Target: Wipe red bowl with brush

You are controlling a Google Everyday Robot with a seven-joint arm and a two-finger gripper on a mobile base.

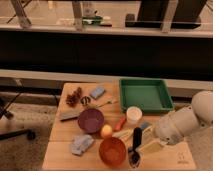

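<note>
The red bowl [112,151] sits near the table's front edge, in the middle. The black brush [135,145] stands nearly upright just right of the bowl, its head low by the bowl's right rim. My gripper [148,145] is at the end of the white arm [182,124] that reaches in from the right. It is shut on the brush, right beside the bowl. I cannot tell whether the brush head touches the bowl.
A purple bowl [91,120] and a yellow ball [106,131] lie behind the red bowl. A green tray [146,94] stands at the back right, with a white cup [133,115] before it. An orange-handled utensil [120,123], a grey bar [69,115] and a blue cloth [81,143] lie around.
</note>
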